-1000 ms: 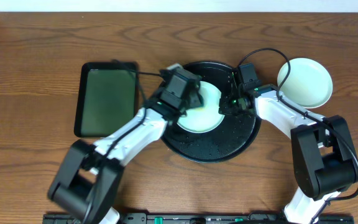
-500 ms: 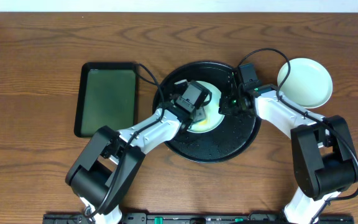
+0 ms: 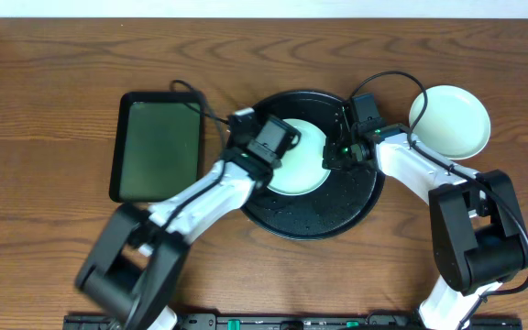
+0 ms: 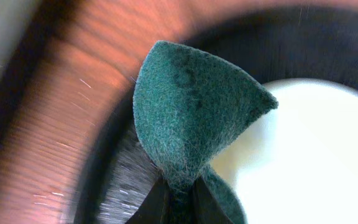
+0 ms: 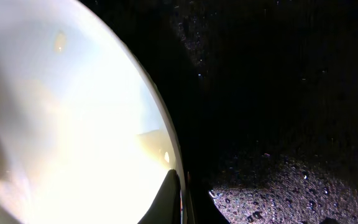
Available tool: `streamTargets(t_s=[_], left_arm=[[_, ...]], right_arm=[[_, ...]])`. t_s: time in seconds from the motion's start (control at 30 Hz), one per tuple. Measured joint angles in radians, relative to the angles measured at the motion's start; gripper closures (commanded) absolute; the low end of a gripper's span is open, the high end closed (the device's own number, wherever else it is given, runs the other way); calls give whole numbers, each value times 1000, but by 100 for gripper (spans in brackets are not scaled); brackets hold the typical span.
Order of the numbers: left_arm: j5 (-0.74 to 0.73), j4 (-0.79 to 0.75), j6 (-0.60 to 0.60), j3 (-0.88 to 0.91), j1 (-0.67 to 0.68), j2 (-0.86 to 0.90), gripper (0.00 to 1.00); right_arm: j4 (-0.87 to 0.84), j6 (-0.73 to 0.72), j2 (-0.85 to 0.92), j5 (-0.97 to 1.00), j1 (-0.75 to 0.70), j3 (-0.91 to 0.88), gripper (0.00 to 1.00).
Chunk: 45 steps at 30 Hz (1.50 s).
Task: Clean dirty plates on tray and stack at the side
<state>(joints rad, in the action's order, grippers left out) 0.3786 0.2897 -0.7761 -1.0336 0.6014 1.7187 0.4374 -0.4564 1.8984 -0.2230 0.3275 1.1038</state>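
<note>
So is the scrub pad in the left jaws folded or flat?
Folded: the green pad is pinched at its base and curls into a cone.

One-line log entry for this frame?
left gripper: shut on green pad at plate edge | right gripper: pinching plate rim | plate: on black tray | second plate: on table beside tray

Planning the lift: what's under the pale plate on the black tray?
Only the round black speckled tray shows around the pale mint plate; whether another plate lies beneath is hidden.
</note>
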Motion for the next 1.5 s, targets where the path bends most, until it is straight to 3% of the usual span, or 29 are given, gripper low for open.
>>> streamTargets(t_s=[0.3,0.57,0.83,1.13,1.5], left_arm=[[47,0,14,4,-11,-283,92],[29,13,34,4,-20,-365,92],[-24,76,85,5,-227,-382,92],[-192,102,185,5,-558,-328,92],[-281,97,238,5,-670,-77,92]], right_arm=[[135,92,-13,25,0,56,99],[283,204,-129,137,12,190,99],[434,368,-209,438,92,367,99],[348,669,-217,904,250,444,99],[95,1108,-217,1331,474,449,99]])
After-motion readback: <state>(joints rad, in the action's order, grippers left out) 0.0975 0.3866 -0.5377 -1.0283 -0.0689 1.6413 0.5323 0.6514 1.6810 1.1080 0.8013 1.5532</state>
